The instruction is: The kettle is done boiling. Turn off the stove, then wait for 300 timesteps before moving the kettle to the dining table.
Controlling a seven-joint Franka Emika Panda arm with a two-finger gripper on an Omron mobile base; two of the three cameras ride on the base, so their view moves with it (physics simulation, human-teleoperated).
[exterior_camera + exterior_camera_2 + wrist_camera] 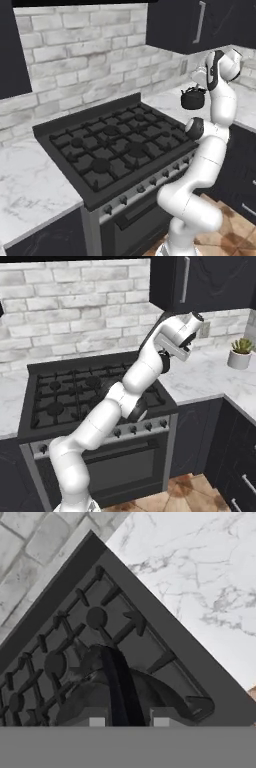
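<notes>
Marble counter (pixel 200 577) lies open beyond the stove (pixel 115 150) edge; kettle (pixel 193 98) is clamped by its handle in the gripper (pixel 127 721), partly hidden.

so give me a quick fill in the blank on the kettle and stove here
1. The small squat black kettle is lifted ____ the wide black gas stove.
2. The end effector grips the kettle by its arched ____.
3. The wall behind the stove is grey-white ____.
4. A potted plant stands on the ____ counter.

Missing: above; handle; brick; marble
</notes>
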